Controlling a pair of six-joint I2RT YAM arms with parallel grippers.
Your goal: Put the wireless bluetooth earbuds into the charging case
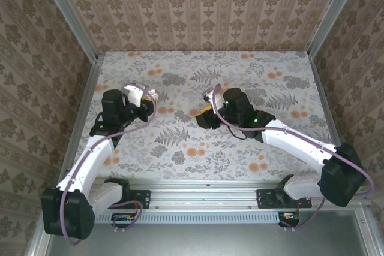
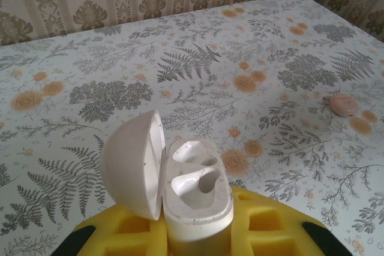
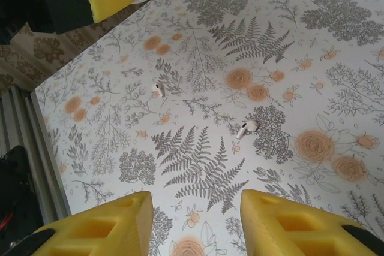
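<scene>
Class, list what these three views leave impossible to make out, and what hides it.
Left wrist view: charging case base, hidden between the yellow pads.
Right wrist view: most of the case, cut by the top edge.
Right wrist view: which earbud is left or right, too small.

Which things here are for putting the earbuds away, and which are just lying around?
For the job:
- open charging case
- earbud
- second earbud

Just lying about:
- small pinkish round thing

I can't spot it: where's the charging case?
On the left side, the charging case sits lid-open, clamped in the left gripper; the left wrist view shows it close up.
</scene>
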